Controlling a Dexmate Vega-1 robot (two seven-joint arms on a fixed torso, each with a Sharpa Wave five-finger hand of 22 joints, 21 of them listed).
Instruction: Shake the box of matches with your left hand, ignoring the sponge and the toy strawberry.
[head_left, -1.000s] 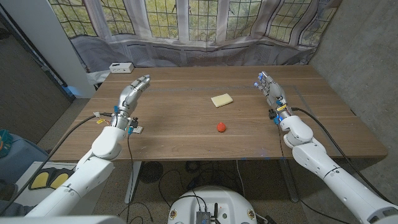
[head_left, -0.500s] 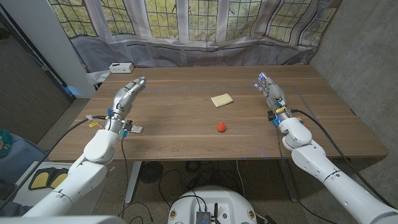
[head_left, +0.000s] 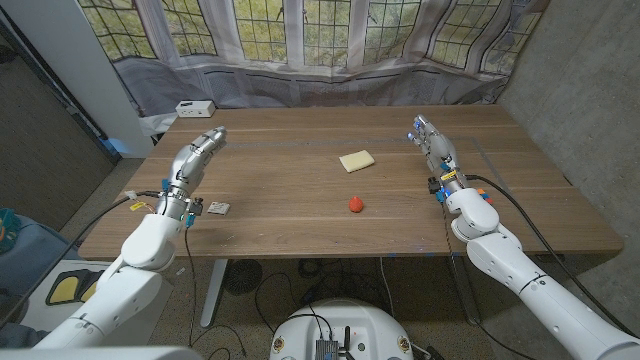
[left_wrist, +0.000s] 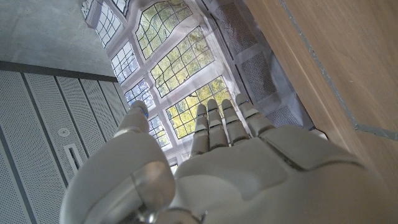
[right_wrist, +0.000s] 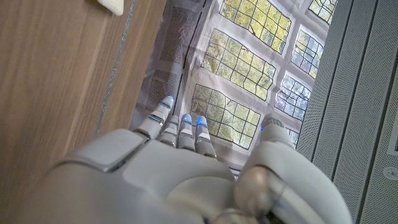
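Observation:
The box of matches (head_left: 217, 208), small and flat, lies on the wooden table (head_left: 300, 225) near its front left edge. My left hand (head_left: 195, 150) hovers beyond it and slightly to the left, fingers straight and apart, holding nothing; the box sits beside that arm's wrist. In the left wrist view the left hand (left_wrist: 211, 155) points toward the windows with its fingers extended. A yellow sponge (head_left: 356, 160) lies mid-table, and a red toy strawberry (head_left: 356, 204) sits nearer the front. My right hand (head_left: 432, 140) stands open at the right, and the right wrist view shows the same right hand (right_wrist: 180, 168) with nothing in it.
A white box (head_left: 194, 107) sits on the table's far left corner. Grey curtains and windows run behind the far edge. A corner of the sponge (right_wrist: 112, 5) shows in the right wrist view. Bare wood lies between the two arms.
My left arm has swung left and slightly back, drawing the hand away from the table's middle. The box of matches, sponge and strawberry have not moved. The right hand has barely shifted.

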